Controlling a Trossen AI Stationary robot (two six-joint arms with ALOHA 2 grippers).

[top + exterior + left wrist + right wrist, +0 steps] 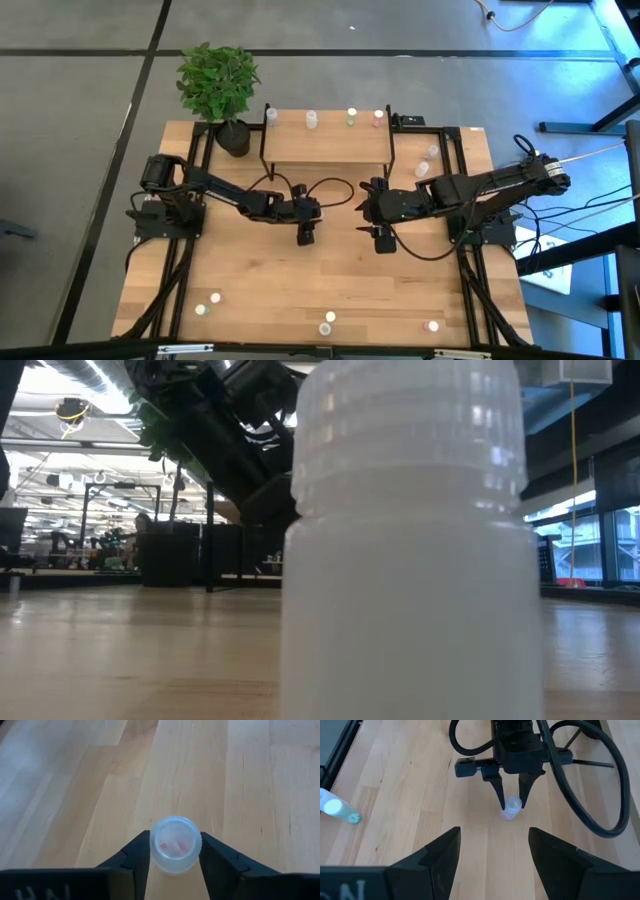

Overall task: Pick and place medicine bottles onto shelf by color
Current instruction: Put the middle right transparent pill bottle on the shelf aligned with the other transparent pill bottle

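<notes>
A white-capped bottle (410, 540) fills our low view, standing on the counter (250, 270). Left to right: four bottles already stand on the shelf (325, 148); our left gripper (175, 857) has its jaws against a pink-pill bottle (175, 844) mid-counter, and our right gripper (492, 852) waits released. About seven bottles remain loose. The potted plant (218, 85) crowds the shelf's left end.

Open-plan lab; robot table (330, 270); ceiling ducts (90, 375)
</notes>
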